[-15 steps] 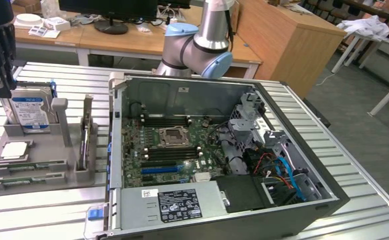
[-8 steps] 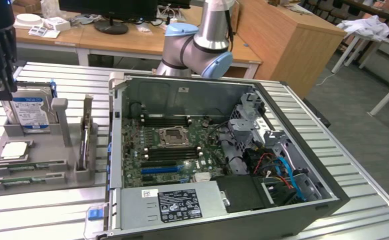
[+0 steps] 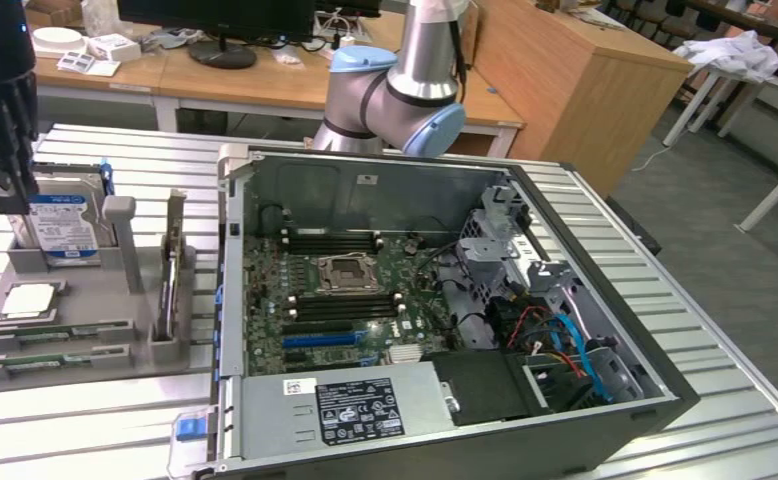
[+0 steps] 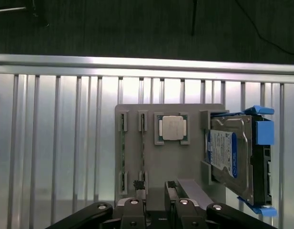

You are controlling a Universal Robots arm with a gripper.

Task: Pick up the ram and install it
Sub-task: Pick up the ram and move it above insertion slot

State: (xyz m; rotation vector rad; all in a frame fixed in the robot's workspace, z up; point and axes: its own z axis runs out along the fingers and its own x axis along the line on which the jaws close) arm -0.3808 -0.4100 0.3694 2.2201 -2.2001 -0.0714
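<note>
Two ram sticks stand on edge in slots of a grey holder. One ram lies in line with one of my fingertips; the other ram sits one slot further out. My gripper hovers above the holder, open, with nothing between its fingers. In the exterior view the gripper hangs at the far left above the holder, where both ram sticks lie near its front edge. The motherboard's memory slots are in the open computer case.
On the holder sit a square silver CPU chip, a blue-labelled hard drive and an upright card. The ribbed metal table carries everything. My arm's base rises behind the case. Desks stand behind.
</note>
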